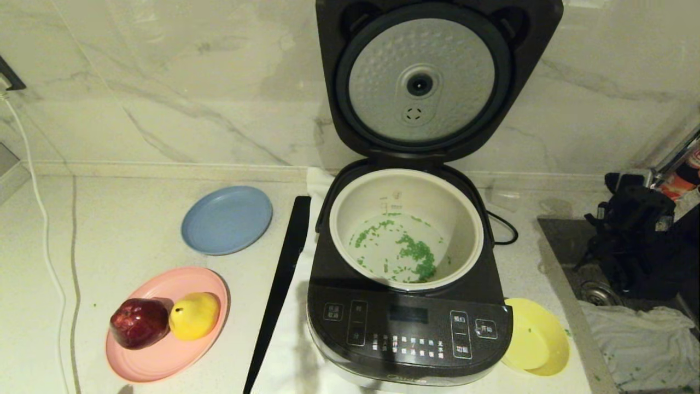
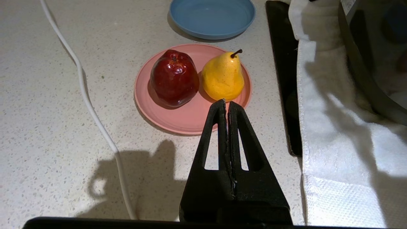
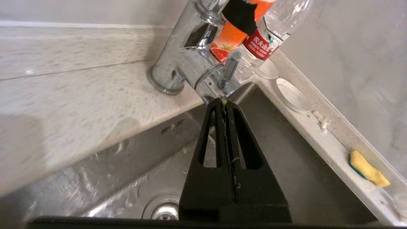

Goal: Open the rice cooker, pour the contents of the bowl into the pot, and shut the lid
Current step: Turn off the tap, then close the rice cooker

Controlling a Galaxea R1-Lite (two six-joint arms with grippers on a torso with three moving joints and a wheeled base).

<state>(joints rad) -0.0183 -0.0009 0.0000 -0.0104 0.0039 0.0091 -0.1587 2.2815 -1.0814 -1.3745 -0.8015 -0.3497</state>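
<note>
Right gripper (image 3: 225, 103) pressed together, holding nothing, over the steel sink (image 3: 286, 165) at far right, near the faucet (image 3: 190, 57). Left gripper (image 2: 226, 103) likewise pinched together and empty, hovering just near the pink plate (image 2: 187, 117) with apple (image 2: 174, 78) and pear (image 2: 223, 76). Rice cooker (image 1: 407, 328) at centre, lid (image 1: 432, 76) raised upright. Green contents (image 1: 415, 254) scattered across the floor of the cream pot (image 1: 350, 216). Yellow bowl (image 1: 538, 339) emptied, tilted, touching the cooker's near right corner. Blue plate (image 1: 227, 219) to the left.
</note>
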